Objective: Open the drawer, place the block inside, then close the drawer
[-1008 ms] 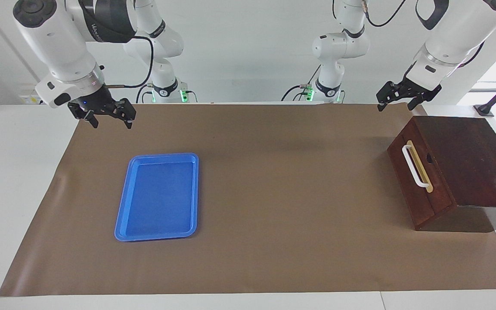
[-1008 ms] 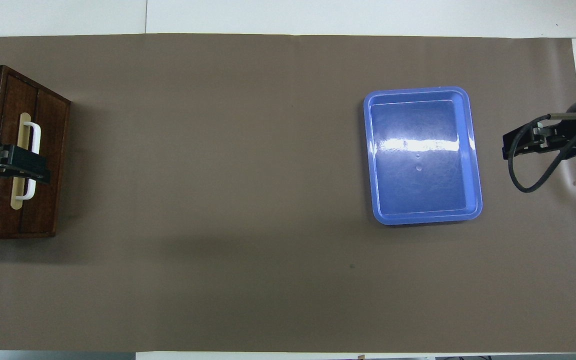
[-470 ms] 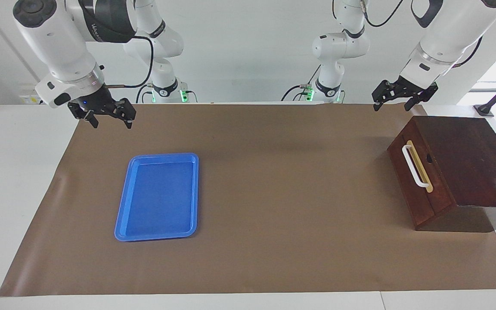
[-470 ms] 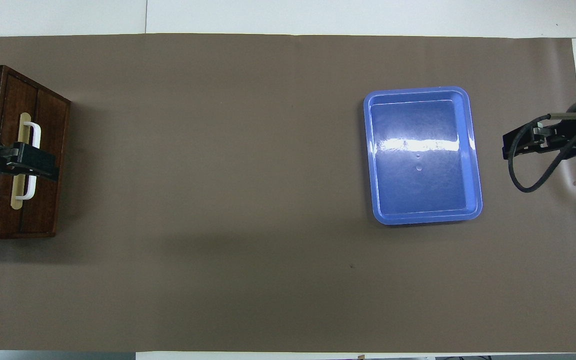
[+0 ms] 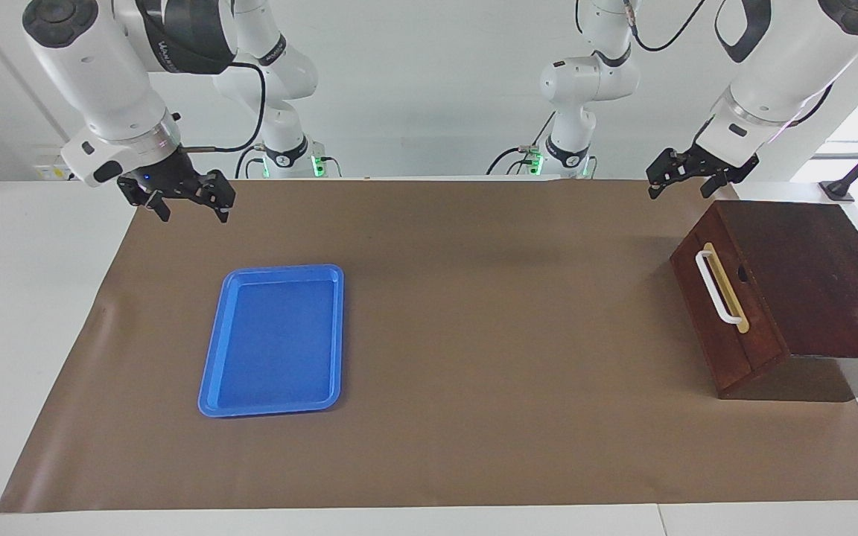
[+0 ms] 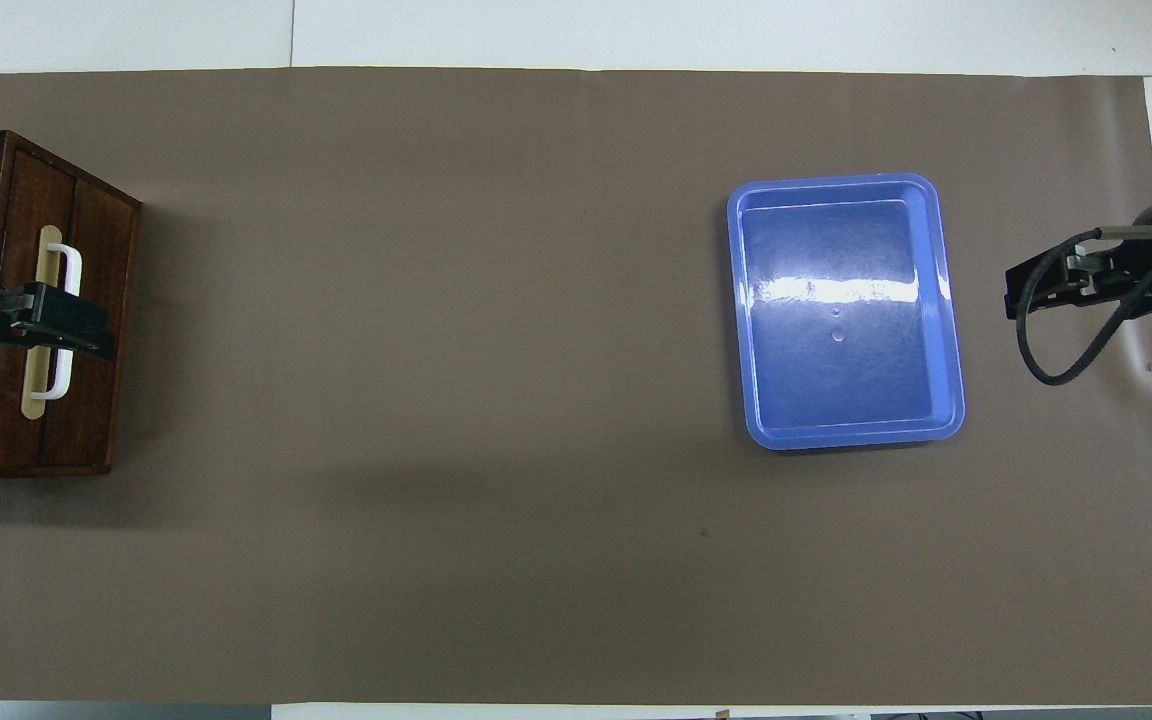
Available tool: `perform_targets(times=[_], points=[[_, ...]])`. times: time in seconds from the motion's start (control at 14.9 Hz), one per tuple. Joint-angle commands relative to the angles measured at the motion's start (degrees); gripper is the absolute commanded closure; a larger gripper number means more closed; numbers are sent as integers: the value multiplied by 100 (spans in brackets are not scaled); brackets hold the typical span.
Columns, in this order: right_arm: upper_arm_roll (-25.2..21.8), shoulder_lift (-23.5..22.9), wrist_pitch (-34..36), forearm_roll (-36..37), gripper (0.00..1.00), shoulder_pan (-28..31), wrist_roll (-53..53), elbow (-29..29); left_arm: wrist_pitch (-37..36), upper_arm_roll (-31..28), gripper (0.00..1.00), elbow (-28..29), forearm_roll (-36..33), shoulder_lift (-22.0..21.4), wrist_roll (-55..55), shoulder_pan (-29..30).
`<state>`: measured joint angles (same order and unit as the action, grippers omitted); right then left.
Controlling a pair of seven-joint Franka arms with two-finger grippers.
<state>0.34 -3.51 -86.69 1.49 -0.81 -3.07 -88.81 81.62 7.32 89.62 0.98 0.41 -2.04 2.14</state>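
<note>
Drawer: shut, in the dark wooden box at the left arm's end of the worktop; its front with the white handle faces the middle of the worktop.
Block: not visible in either view; where it is I cannot tell. Judging by the shut drawer and the empty ends of both arms, it may already be inside.
Left end effector: up in the air over the worktop's edge nearest the robots, by the box's corner; open and empty; apart from the handle, though the overhead view shows it across it.
Right end effector: open and empty, waiting over the corner of the brown mat nearest the robots at the right arm's end.
Tray: blue, empty, on the mat toward the right arm's end.
Step in hand: unclear; either the opening has not begun or the closing is done.
Next move: if opening, the left end effector must drop to the handle, close on the bar and pull straight out from the front.
</note>
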Motion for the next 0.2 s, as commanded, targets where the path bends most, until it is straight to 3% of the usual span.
perform_targets(times=[0.0,0.13], points=[[80,97,29,0,0,108,-45,-111,143,15,0,134,-89,-76,90,41],[80,97,29,0,0,108,-45,-111,143,15,0,134,-80,-76,90,41]])
